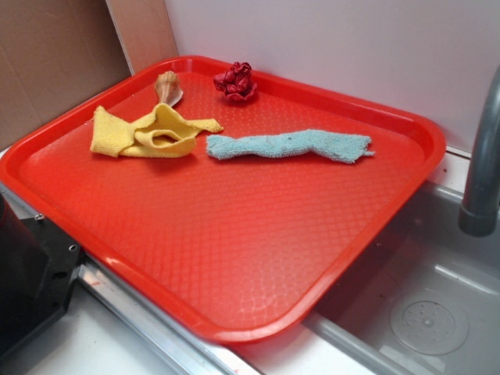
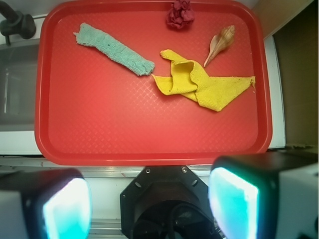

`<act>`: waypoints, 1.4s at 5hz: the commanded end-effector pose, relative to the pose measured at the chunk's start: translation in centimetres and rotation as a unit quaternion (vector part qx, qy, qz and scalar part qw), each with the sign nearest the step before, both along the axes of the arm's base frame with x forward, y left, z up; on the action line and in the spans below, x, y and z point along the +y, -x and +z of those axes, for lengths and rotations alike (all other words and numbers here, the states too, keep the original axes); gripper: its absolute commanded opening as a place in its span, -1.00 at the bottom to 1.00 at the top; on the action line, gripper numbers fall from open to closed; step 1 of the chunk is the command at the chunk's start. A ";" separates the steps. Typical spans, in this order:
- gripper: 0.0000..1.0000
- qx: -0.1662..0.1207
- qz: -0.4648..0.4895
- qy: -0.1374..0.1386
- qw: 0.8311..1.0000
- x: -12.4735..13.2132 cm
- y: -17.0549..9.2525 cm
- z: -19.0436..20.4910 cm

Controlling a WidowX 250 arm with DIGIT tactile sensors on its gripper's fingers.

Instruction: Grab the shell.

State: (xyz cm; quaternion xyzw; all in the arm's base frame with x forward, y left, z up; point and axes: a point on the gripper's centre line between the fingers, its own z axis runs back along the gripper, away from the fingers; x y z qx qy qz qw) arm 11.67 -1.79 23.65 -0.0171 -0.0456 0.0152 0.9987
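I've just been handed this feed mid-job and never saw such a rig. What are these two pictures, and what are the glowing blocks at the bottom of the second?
Both show one red plastic tray beside a sink. The exterior view looks at it from the side; the wrist view looks down from the robot arm's own camera. The glowing blocks are the gripper's two fingers, spread open and holding nothing. On the tray lie a small tan spiral seashell, a crumpled yellow cloth, a rolled pale blue cloth and a dark red rose-shaped ball.
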 end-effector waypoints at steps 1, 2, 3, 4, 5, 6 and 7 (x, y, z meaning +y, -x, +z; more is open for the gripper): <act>1.00 0.000 0.000 0.000 1.000 0.0 0.0 0.0; 1.00 -0.008 0.026 -0.007 1.000 0.1 -0.1 -0.8; 1.00 -0.020 0.079 -0.031 0.996 0.5 -1.1 -2.5; 1.00 -0.050 0.168 -0.030 0.984 1.6 -2.4 -4.6; 1.00 -0.062 0.228 -0.023 0.971 3.4 -4.6 -6.6; 1.00 -0.081 0.277 -0.026 0.957 5.9 -7.3 -9.1; 1.00 -0.095 0.306 -0.046 0.946 7.5 -9.4 -10.5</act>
